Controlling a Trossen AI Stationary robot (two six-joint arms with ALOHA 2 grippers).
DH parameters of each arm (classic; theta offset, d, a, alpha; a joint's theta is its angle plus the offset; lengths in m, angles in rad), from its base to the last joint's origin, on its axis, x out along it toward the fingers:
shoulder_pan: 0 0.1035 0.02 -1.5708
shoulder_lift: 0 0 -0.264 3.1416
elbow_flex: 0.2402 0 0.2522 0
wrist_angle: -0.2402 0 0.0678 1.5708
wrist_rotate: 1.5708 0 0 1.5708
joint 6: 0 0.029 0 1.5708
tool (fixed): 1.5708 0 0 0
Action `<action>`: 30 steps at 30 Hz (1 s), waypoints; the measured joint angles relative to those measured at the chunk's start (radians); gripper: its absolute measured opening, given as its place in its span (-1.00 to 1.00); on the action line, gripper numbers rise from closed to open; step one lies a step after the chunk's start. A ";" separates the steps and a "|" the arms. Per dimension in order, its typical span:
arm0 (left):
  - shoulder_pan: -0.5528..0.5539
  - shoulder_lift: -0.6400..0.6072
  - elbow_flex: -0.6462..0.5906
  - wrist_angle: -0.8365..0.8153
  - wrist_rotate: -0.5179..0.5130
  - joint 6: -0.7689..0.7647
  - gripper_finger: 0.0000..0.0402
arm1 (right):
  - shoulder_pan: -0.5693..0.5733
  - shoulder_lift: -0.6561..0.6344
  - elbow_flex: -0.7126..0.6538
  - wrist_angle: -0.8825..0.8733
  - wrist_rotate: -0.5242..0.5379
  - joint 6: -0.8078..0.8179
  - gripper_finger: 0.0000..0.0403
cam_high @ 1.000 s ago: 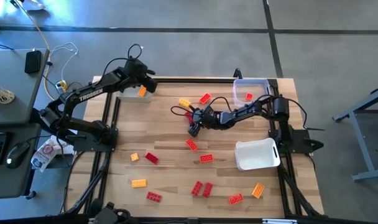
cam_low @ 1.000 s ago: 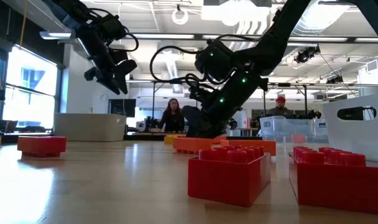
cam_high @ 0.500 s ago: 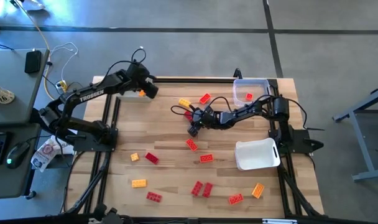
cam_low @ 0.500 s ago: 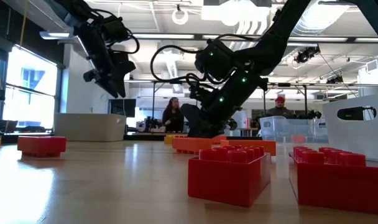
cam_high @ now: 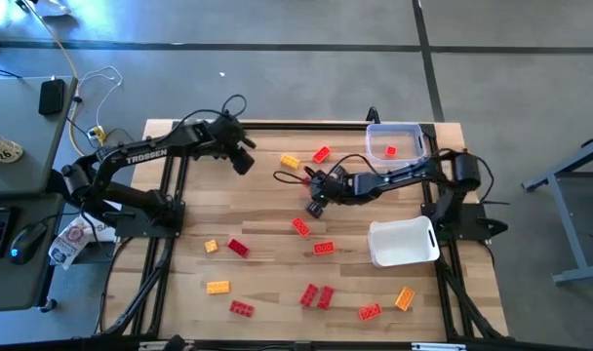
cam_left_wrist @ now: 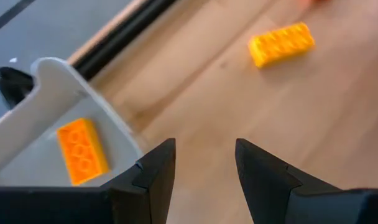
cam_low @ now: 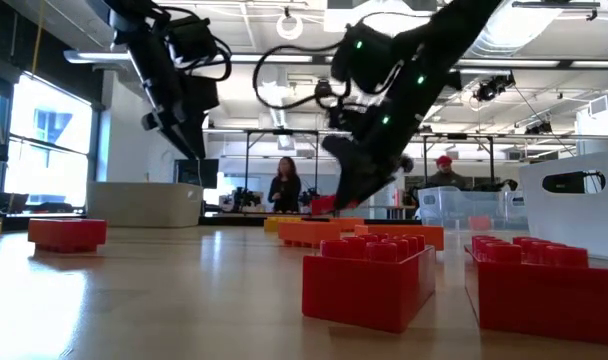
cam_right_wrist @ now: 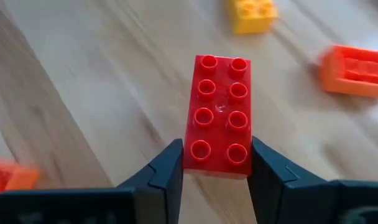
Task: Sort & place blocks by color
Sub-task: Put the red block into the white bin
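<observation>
1. right gripper [cam_right_wrist: 209,177]: dark two-finger tool over the middle of the table, fingers clamped on one end of a red block [cam_right_wrist: 219,116], a glossy eight-stud brick, two studs by four, held clear of the wood.
2. left gripper [cam_left_wrist: 202,171]: dark wedge-shaped fingers, parted by a narrow gap and holding nothing, raised near the table's far left edge.
3. table [cam_high: 267,239]: pale wooden planks with visible grain, dark metal frame along the sides.
4. white tray [cam_left_wrist: 49,118]: smooth opaque plastic with a rounded corner, beside the left gripper; contains one orange block [cam_left_wrist: 82,150], studded, lying flat.
5. clear tray [cam_high: 394,141]: see-through rectangular plastic at the far right corner; contains one small red piece [cam_high: 391,150].
6. second white tray [cam_high: 404,242]: opaque, rounded rim, at the right edge; contents cannot be told.
7. loose blocks: red, orange and yellow bricks scattered on the wood, among them a yellow block [cam_left_wrist: 281,43] near the far edge and a red pair [cam_high: 317,295] near the front.
</observation>
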 joint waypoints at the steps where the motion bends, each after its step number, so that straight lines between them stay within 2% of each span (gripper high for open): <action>1: -0.017 0.000 0.000 -0.002 0.000 0.000 -0.23 | 0.009 -0.026 0.000 -0.036 0.006 0.009 -0.44; 9: -0.150 0.000 0.000 -0.021 0.003 -0.001 -0.23 | 0.086 -0.215 0.001 -0.321 0.109 0.126 -0.44; 18: -0.259 0.000 0.000 -0.031 0.068 -0.002 -0.23 | 0.190 -0.367 0.001 -0.684 0.165 0.394 -0.44; 22: -0.289 0.000 0.000 -0.031 0.069 -0.003 -0.23 | 0.256 -0.404 0.001 -0.822 0.150 0.549 -0.44; 30: -0.315 0.000 0.000 -0.031 0.066 -0.003 -0.23 | 0.425 -0.417 0.002 -1.031 0.013 0.838 -0.44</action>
